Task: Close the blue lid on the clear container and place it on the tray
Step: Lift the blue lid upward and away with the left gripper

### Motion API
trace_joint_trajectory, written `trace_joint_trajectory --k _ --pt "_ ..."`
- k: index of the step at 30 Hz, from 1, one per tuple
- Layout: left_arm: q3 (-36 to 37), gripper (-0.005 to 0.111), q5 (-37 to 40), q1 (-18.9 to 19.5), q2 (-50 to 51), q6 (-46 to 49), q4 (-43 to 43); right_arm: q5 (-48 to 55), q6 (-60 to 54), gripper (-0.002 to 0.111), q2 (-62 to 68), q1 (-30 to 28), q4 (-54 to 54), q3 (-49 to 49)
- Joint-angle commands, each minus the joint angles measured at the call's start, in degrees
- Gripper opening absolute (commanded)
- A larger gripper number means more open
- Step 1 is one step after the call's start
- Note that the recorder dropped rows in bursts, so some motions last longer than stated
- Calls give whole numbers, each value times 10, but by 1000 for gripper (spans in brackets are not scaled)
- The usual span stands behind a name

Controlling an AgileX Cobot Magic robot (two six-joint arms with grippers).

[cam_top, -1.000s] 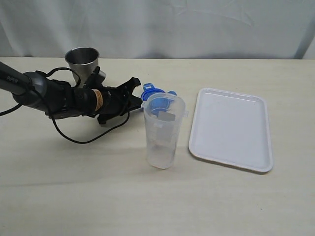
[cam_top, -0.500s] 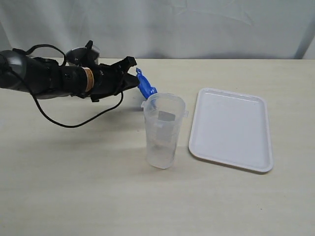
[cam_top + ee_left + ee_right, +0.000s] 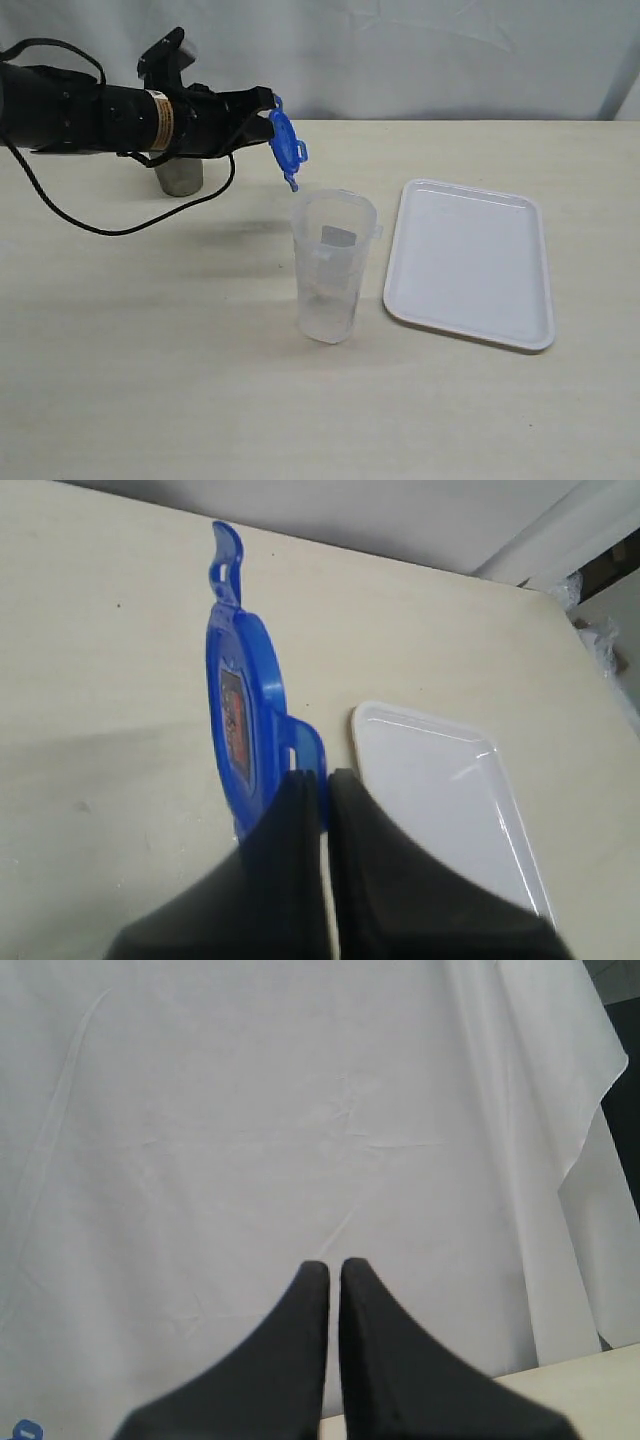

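Observation:
My left gripper (image 3: 266,108) (image 3: 325,777) is shut on one flap of the blue lid (image 3: 286,147) (image 3: 240,720), which hangs on edge in the air, above and behind the open mouth of the clear container (image 3: 331,265). The container stands upright on the table, with no lid on it. To its right lies the white tray (image 3: 470,262) (image 3: 430,790), with nothing on it. My right gripper (image 3: 333,1265) is shut on nothing and faces the white backdrop; it does not show in the exterior view.
A steel cup (image 3: 180,175) stands at the back left, partly behind my left arm (image 3: 90,120). A black cable (image 3: 110,228) droops from that arm in a loop. A white cloth (image 3: 400,50) hangs behind the table.
My left gripper has lifted the blue lid off the table and carried it up and slightly left; the lid has turned from lying flat to hanging on edge. The steel cup still shows.

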Motion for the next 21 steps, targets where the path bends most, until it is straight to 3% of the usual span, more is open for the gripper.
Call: trace_joint_trajectory --k 1,9,15,21 --pt "0 0 13 1 -31 -5 38 6 1 4 -3 -2 1 -2" --pt "0 0 15 1 -82 16 128 6 1 4 -3 -2 1 -2" --pt "0 0 -29 1 -118 28 174 6 1 4 -3 -2 1 -2" --pt "0 0 -54 1 -161 75 179 6 1 4 -3 -2 1 -2"
